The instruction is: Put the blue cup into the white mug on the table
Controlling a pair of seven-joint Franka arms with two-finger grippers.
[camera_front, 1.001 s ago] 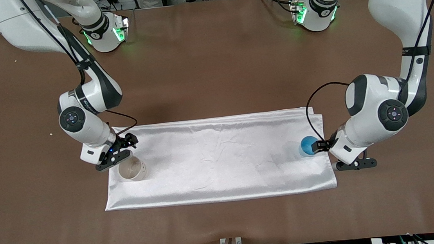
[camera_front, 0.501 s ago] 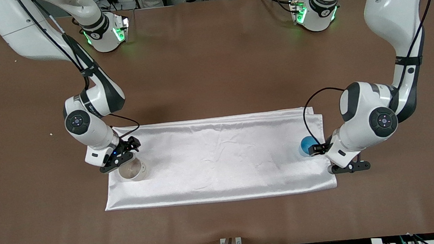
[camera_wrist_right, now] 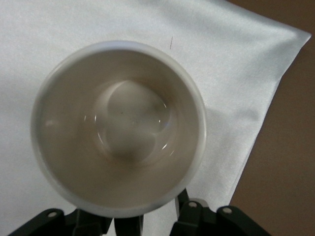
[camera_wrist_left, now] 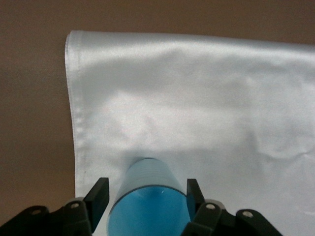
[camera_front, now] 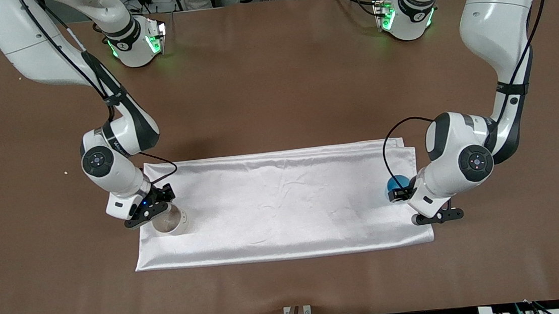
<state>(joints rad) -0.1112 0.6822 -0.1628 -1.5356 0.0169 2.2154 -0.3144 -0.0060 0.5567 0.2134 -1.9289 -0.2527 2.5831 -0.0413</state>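
Observation:
The blue cup (camera_front: 396,183) stands on the white cloth near the left arm's end. My left gripper (camera_front: 400,191) is low beside it, open, one finger on each side of the cup. In the left wrist view the cup (camera_wrist_left: 147,209) fills the gap of the gripper (camera_wrist_left: 146,191), with a slit of cloth showing by one finger. The white mug (camera_front: 172,221) stands upright on the cloth at the right arm's end. My right gripper (camera_front: 162,208) is open at its rim. In the right wrist view the mug (camera_wrist_right: 118,128) is empty, and the gripper (camera_wrist_right: 156,216) is under its rim. The mug's handle is hidden.
The white cloth (camera_front: 283,202) lies flat across the brown table (camera_front: 272,76), and both cup and mug stand near its two ends. Both arm bases with green lights stand along the table's edge farthest from the front camera.
My left gripper has come lower, and its fingers flank the blue cup. My right gripper has dropped closer to the mug's rim. Cup and mug have stayed put.

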